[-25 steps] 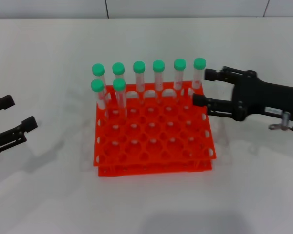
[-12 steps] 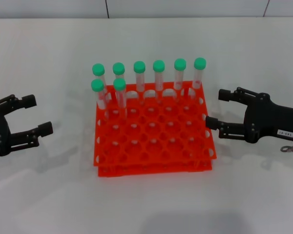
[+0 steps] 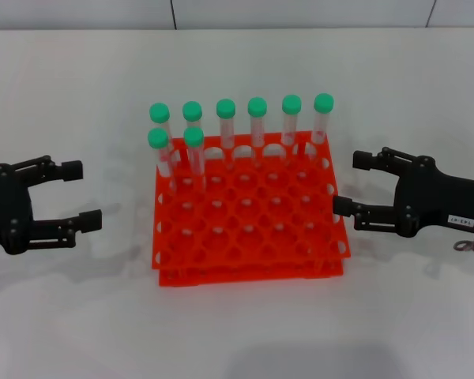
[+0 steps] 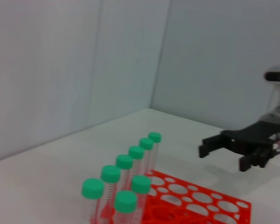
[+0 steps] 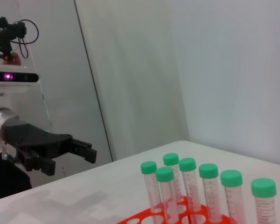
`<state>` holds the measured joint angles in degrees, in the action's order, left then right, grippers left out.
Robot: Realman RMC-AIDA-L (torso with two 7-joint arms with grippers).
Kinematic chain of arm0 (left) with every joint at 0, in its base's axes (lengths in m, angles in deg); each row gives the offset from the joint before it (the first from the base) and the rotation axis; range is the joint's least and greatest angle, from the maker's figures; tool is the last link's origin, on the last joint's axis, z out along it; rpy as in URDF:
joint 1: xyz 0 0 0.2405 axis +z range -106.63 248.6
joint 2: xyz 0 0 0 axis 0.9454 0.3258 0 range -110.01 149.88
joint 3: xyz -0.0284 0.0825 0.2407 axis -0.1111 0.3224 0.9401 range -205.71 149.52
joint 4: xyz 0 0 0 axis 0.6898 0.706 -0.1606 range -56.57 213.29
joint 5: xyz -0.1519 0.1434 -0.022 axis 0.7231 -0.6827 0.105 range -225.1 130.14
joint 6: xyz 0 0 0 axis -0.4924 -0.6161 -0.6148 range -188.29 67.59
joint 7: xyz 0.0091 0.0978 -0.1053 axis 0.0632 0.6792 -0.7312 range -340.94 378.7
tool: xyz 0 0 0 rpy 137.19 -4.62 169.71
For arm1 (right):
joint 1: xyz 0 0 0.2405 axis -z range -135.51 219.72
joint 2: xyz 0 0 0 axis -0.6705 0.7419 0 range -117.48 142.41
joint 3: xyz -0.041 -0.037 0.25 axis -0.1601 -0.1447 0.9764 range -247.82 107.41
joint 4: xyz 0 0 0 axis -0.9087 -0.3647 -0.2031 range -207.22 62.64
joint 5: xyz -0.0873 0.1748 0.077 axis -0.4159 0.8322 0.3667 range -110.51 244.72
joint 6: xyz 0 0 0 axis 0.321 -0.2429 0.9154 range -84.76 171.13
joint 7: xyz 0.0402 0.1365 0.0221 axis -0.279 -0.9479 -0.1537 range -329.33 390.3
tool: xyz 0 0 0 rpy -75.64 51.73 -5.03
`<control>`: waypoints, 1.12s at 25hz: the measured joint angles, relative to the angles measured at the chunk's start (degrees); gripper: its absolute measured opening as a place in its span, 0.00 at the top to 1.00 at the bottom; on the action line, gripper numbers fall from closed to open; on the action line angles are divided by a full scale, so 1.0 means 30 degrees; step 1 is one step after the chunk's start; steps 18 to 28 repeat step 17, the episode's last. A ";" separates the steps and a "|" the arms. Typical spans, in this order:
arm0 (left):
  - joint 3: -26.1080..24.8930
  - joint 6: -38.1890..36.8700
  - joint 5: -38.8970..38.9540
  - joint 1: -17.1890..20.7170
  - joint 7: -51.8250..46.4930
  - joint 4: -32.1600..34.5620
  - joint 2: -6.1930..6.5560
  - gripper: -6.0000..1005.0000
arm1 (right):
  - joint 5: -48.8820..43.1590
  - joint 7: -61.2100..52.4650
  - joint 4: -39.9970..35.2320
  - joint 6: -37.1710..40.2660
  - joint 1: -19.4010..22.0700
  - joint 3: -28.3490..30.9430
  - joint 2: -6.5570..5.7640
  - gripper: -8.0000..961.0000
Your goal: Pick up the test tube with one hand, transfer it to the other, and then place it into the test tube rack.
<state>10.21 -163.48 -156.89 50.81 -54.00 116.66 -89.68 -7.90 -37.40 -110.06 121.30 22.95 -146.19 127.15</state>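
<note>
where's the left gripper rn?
In the head view, the left gripper hovers open over the table on the robot's left, beside the test tube rack, holding nothing.

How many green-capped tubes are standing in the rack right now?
8. Six stand along the far row of the test tube rack, from the leftmost tube to the rightmost tube. Two more stand just in front at the left end. None seem hidden.

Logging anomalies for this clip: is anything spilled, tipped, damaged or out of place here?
Nothing stands out. All eight tubes stand capped in the rack, six in the far row, two in the next row at the left. None lies on the table. The left gripper and right gripper flank the rack, both open and empty.
</note>
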 joint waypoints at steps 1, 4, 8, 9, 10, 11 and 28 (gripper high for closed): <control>0.0001 -0.0063 -0.0177 -0.0122 -0.0101 0.0001 0.0020 0.12 | -0.0055 0.0001 0.0004 0.0001 -0.0008 0.0003 -0.0003 0.09; 0.0005 -0.0074 -0.0571 -0.0378 -0.0248 0.0007 0.0022 0.12 | -0.0192 0.0004 0.0011 0.0059 -0.0025 0.0011 -0.0037 0.09; -0.0001 -0.0064 -0.0603 -0.0526 -0.0434 0.0124 0.0004 0.12 | -0.0481 0.0009 0.0021 0.0090 -0.0024 0.0017 -0.0108 0.09; -0.0010 -0.0023 -0.0603 -0.0540 -0.0485 0.0158 -0.0003 0.12 | -0.0552 0.0010 0.0022 0.0096 -0.0022 0.0017 -0.0146 0.09; -0.0030 0.0006 -0.0603 -0.0559 -0.0524 0.0196 -0.0007 0.12 | -0.0581 0.0011 0.0023 0.0101 -0.0016 0.0017 -0.0173 0.09; -0.0049 0.0029 -0.0603 -0.0587 -0.0567 0.0209 -0.0008 0.12 | -0.0594 0.0022 0.0015 0.0123 0.0053 0.0017 -0.0276 0.09; -0.0075 0.0123 -0.0629 -0.0679 -0.0717 0.0224 0.0026 0.12 | -0.0603 0.0113 -0.0029 0.0152 0.0126 0.0019 -0.0427 0.09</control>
